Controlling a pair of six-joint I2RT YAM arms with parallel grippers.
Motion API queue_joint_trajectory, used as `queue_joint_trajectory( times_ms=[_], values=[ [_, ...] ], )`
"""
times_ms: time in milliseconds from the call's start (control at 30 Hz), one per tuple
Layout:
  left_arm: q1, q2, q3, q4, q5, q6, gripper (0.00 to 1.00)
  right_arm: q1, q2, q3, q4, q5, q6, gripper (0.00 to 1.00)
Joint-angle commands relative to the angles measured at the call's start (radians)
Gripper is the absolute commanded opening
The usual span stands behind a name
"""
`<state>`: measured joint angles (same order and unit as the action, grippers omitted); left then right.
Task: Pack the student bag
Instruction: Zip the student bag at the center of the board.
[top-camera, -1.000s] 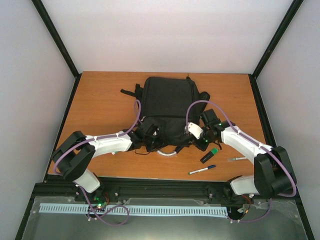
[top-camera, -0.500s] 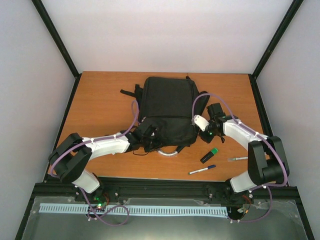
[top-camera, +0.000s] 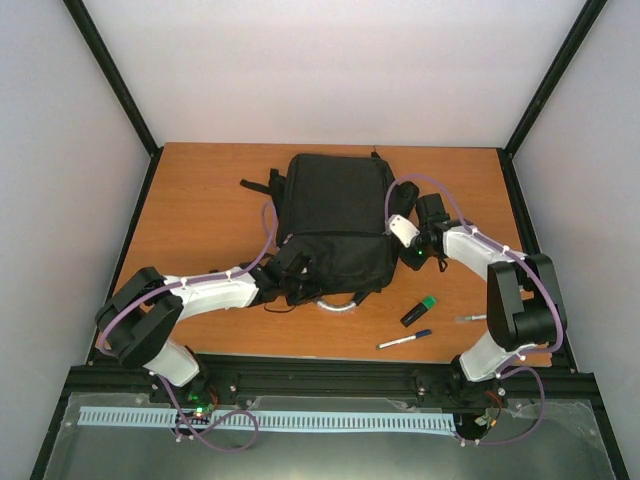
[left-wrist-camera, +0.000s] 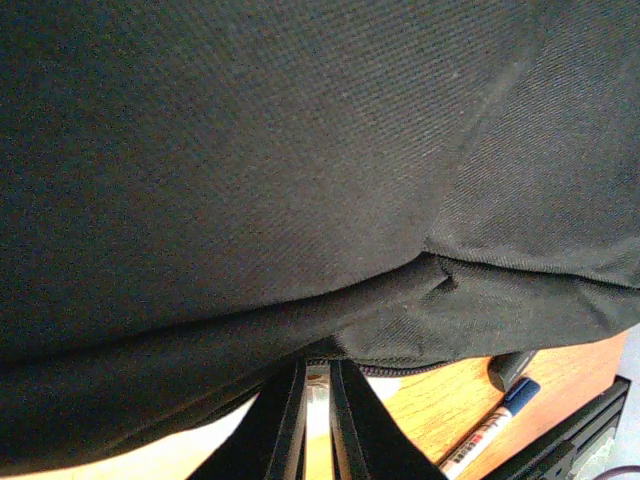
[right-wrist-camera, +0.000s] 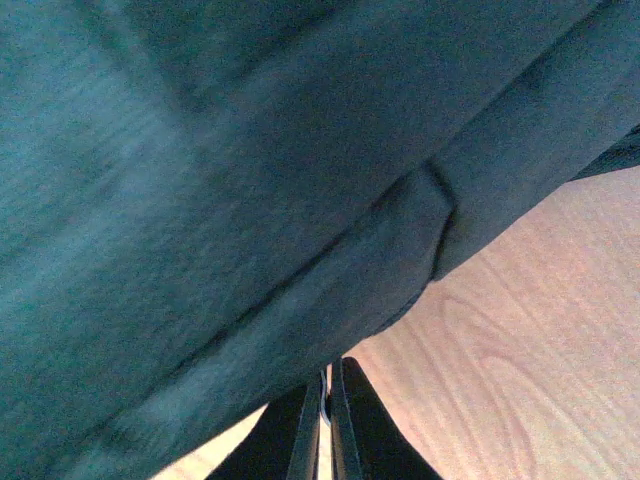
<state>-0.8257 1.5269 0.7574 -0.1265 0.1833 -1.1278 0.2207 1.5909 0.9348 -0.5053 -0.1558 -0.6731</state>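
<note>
The student bag (top-camera: 335, 215), a large black backpack, lies flat mid-table with its silvery handle (top-camera: 336, 306) toward me. My left gripper (top-camera: 297, 272) sits at the bag's near left edge. In the left wrist view its jaws (left-wrist-camera: 318, 366) are pinched shut on the zipper seam of the black fabric (left-wrist-camera: 300, 180). My right gripper (top-camera: 410, 243) is against the bag's right side. Seen from the right wrist, it (right-wrist-camera: 328, 372) is shut on a small metal zipper pull under the bag's edge (right-wrist-camera: 300, 200).
On the wood right of the handle lie a black marker with a green cap (top-camera: 418, 311), a blue-capped pen (top-camera: 404, 339) and a small clear item (top-camera: 472, 318). Black straps (top-camera: 262, 186) stick out at the bag's far left. The table's near rail (top-camera: 330, 375) runs behind the arms.
My right gripper has travelled from the bag's near right corner away from me along its right side, staying shut. The left gripper has held its place at the near edge.
</note>
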Motion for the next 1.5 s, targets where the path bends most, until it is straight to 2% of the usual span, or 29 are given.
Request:
queue_joint_trajectory(
  times_ms=[0,133,367,500,533,567,600,700,833,933,1033,1167,1233,1333,1400,1467],
  values=[
    [-0.001,-0.013,-0.009,0.017,-0.016,0.022,0.07,-0.012,0.050,0.056,0.096,0.060,0.016,0.03],
    [-0.001,-0.027,-0.016,0.036,-0.012,0.032,0.08,-0.014,0.042,0.054,0.142,0.087,0.048,0.04],
    [-0.001,-0.050,0.028,-0.021,-0.023,0.126,0.21,-0.016,-0.060,0.040,0.111,0.017,0.093,0.39],
    [-0.001,-0.119,0.067,-0.085,-0.030,0.254,0.20,-0.018,-0.212,0.016,0.050,-0.062,0.141,0.58],
    [-0.001,-0.144,0.082,-0.111,-0.049,0.307,0.24,-0.018,-0.258,0.017,0.032,-0.092,0.162,0.69],
    [-0.001,-0.169,0.097,-0.137,-0.073,0.349,0.32,-0.018,-0.299,0.023,0.011,-0.122,0.185,0.96],
    [-0.001,-0.193,0.116,-0.161,-0.090,0.391,0.50,-0.017,-0.336,0.035,-0.012,-0.147,0.204,0.99],
    [-0.001,-0.227,0.212,-0.287,-0.173,0.501,0.99,-0.008,-0.402,0.085,-0.100,-0.188,0.232,1.00],
    [0.000,-0.241,0.330,-0.460,-0.407,0.628,1.00,-0.005,-0.403,0.139,-0.237,-0.210,0.208,1.00],
    [0.001,-0.231,0.397,-0.547,-0.578,0.660,1.00,-0.005,-0.416,0.122,-0.285,-0.240,0.157,1.00],
    [0.002,-0.265,0.401,-0.528,-0.632,0.676,1.00,-0.005,-0.481,0.067,-0.277,-0.305,0.140,1.00],
    [0.005,-0.279,0.443,-0.499,-0.597,0.773,1.00,-0.004,-0.579,0.050,-0.296,-0.373,0.104,1.00],
    [0.007,-0.263,0.488,-0.515,-0.580,0.832,1.00,-0.003,-0.613,0.068,-0.283,-0.325,0.129,1.00],
    [0.010,-0.255,0.516,-0.501,-0.578,0.877,1.00,-0.003,-0.632,0.075,-0.266,-0.173,0.148,1.00],
    [0.011,-0.263,0.503,-0.475,-0.674,0.865,1.00,-0.003,-0.617,0.072,-0.301,-0.151,0.068,1.00],
    [0.021,-0.233,0.484,-0.490,-0.851,0.751,1.00,-0.007,-0.594,0.062,-0.327,-0.174,-0.003,1.00]
  ],
)
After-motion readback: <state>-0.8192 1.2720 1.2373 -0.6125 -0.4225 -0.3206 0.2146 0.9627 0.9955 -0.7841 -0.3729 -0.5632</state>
